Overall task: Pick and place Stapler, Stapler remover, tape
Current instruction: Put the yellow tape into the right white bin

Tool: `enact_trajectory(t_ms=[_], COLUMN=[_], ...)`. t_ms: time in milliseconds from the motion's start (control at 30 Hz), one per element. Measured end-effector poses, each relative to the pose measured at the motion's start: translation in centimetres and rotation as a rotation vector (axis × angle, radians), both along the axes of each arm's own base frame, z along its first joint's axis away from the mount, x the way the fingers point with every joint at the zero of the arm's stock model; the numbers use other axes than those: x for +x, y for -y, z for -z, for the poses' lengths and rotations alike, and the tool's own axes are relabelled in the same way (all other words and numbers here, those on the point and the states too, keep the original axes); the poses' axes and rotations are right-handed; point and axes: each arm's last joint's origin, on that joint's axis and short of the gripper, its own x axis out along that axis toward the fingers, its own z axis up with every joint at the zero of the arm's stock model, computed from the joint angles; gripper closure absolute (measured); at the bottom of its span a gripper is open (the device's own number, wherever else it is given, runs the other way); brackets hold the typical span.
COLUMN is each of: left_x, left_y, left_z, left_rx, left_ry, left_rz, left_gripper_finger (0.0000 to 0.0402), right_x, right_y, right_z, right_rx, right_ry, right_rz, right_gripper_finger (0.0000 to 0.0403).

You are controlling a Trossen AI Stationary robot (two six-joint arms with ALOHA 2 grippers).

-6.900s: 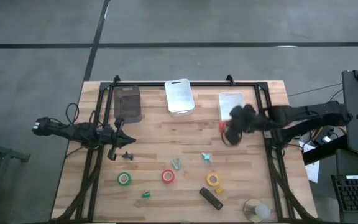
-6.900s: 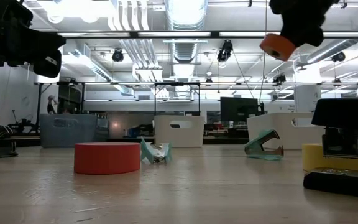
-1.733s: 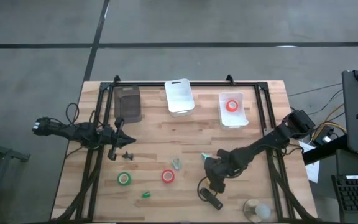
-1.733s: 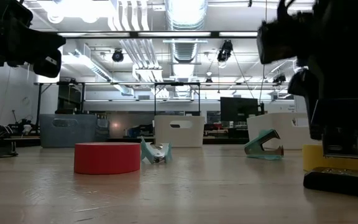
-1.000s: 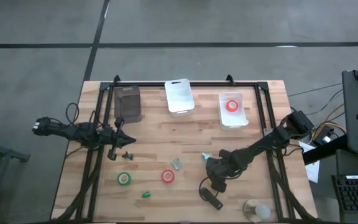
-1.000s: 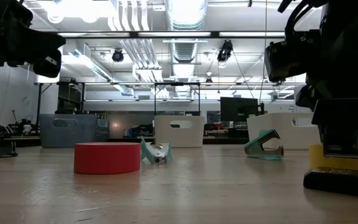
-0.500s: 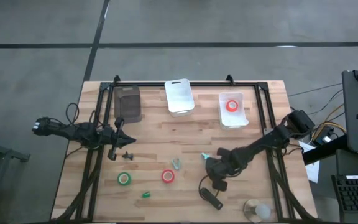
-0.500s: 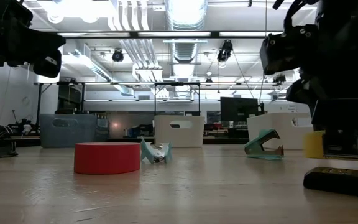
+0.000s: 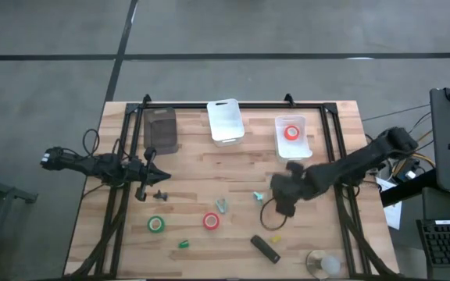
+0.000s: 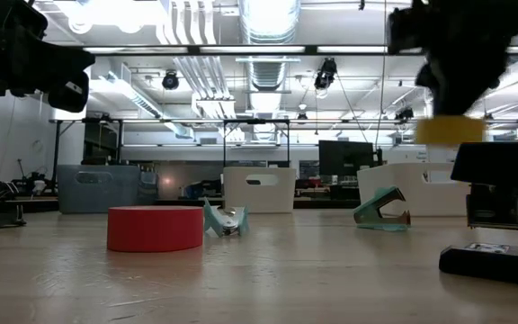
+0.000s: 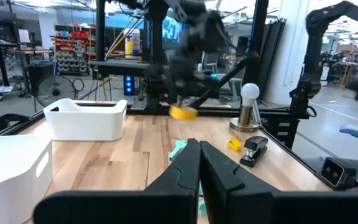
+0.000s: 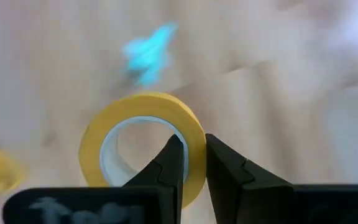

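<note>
One yellow tape roll (image 12: 143, 142) pinched by its wall in the right claw (image 9: 284, 204), raised clear of the bench (image 9: 194, 168), fingers (image 12: 171, 163) narrow on the ring. Just beside that claw, a teal staple remover (image 9: 258, 197); nearer the bench's front edge, the black stapler (image 9: 266, 249). Well apart: red roll (image 9: 211, 222), green roll (image 9: 156, 225), another red roll inside the white bin (image 9: 292, 137). Left claw (image 9: 145, 184) parked at its own side, fingers (image 11: 191, 171) pressed together, holding nothing.
</note>
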Motion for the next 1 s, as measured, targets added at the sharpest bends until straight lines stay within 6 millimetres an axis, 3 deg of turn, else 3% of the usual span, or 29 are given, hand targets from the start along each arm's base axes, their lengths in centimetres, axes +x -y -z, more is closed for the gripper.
enact_trajectory(t_ms=[267,467,600,800,1000], left_x=[0.0,0.0,0.0,0.0,0.0], left_y=[0.0,0.0,0.0,0.0,0.0], left_z=[0.0,0.0,0.0,0.0,0.0], left_rx=[0.000,0.000,0.000,0.000,0.000], left_ry=[0.000,-0.001,0.000,0.000,-0.001], left_rz=[0.000,0.000,0.000,0.000,0.000], left_gripper_finger=[0.0392,0.0392,0.0392,0.0392,0.0392], right_x=[-2.5,-4.2,-5.6,-6.9,-7.1], right_y=[5.0,9.0,11.3,13.8,15.6], right_z=[-5.1,-6.2,-5.6,-2.6,0.2], right_rx=[-0.213,-0.235,-0.265,-0.284,-0.197], right_ry=[0.289,0.312,0.215,0.069,0.050], right_rz=[0.270,0.468,0.600,0.727,0.712], right_gripper_finger=[0.0352,0.0353,0.0351,0.0354,0.0350])
